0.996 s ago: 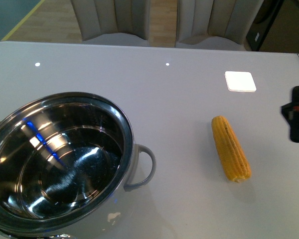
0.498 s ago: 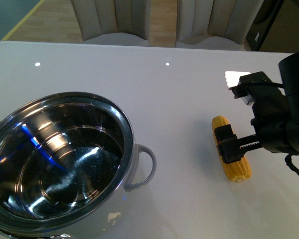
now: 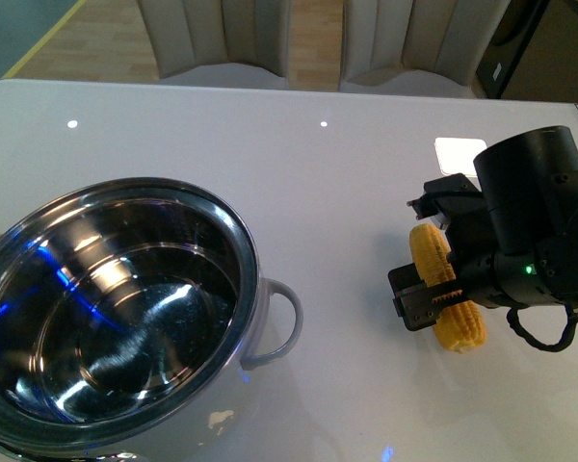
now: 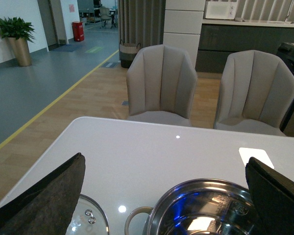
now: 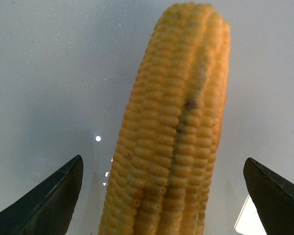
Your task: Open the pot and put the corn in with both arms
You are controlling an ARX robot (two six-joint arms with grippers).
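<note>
Your glossy white table [image 3: 347,173], uncovered pot [image 3: 248,265], corn [image 3: 429,248] lying between spread fingers [image 5: 54,191] of your right gripper [image 5: 162,166], left gripper [image 4: 165,161] spread wide, two grey chairs [image 4: 161,83], wood floor [image 4: 95,93] beyond

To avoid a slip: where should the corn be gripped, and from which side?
Across its middle, from above, a jaw on each long side. The corn lies flat on the table and narrows at its far end, where a grip may slip. The right gripper hangs there, open.
</note>
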